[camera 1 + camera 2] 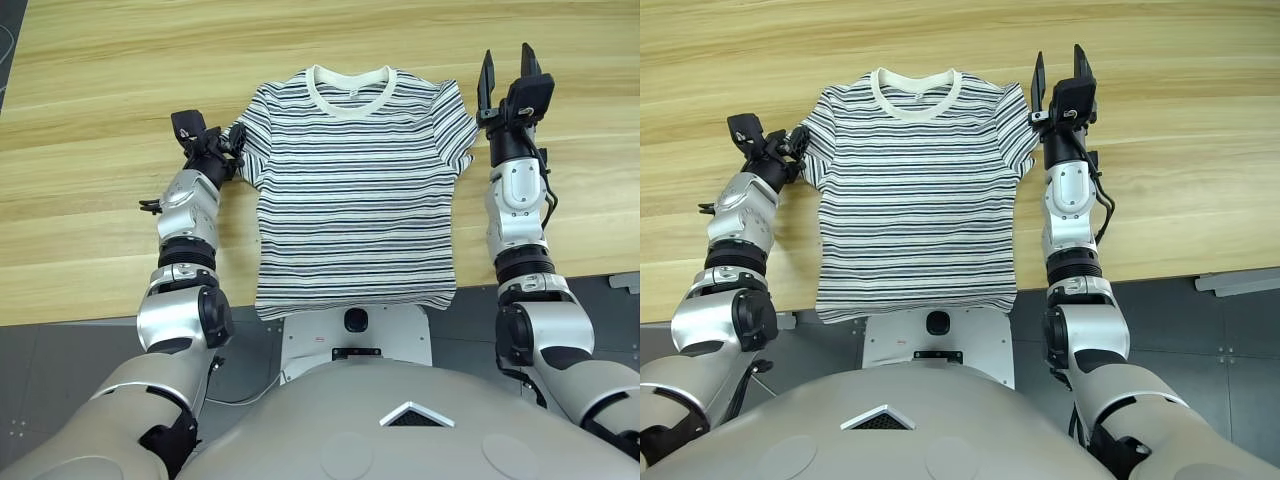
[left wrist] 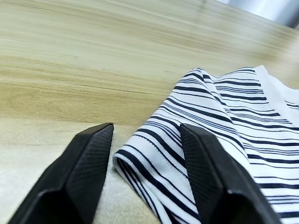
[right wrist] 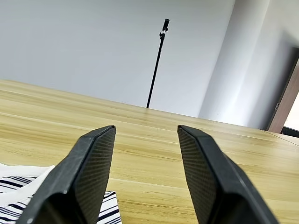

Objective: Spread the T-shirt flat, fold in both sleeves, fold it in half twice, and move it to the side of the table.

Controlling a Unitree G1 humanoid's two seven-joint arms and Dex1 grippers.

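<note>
The left fingers stood apart, low over the worktop, with the edge of the left sleeve lying between them. They straddled the cloth but had not closed on it. The right fingers were also spread wide and held nothing. They pointed up and away from the robot, just beside the right sleeve, and seemed clear of it.

Between the two arms the T-shirt lay face up on the worktop, with the collar on the far side and the hem at the near edge. The body looked smooth and square, and both sleeves stuck out to the sides, neither one turned in.

By that layout the spreading step looked finished, or nearly so. Nothing else showed as begun: both sleeves were unfolded, neither fold in half had been made, and the shirt sat in the middle rather than off to the side. From the left fingers' position, the left sleeve seemed the likely first fold.
</note>
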